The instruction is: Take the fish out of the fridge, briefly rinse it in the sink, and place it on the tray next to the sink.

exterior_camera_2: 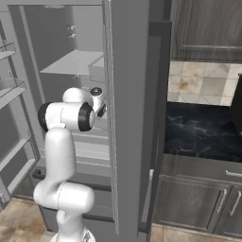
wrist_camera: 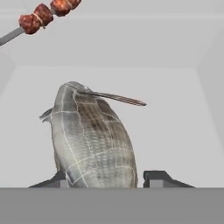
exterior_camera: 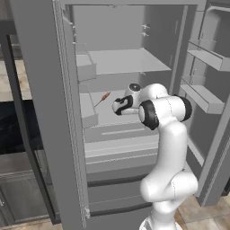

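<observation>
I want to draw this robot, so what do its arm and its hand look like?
The arm is fat, round and glossy white, with black rings at its joints. A small grey cap with a dark middle sits on top near the wrist. The gripper ends in two small, dark, blocky fingertips.

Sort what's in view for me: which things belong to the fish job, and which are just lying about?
Job:
- fish, between the fingers
- fridge, doors open

Lying about:
- meat skewer beyond the fish, reddish chunks on a stick
- dark stone counter beside the fridge
- cabinet doors below it
</observation>
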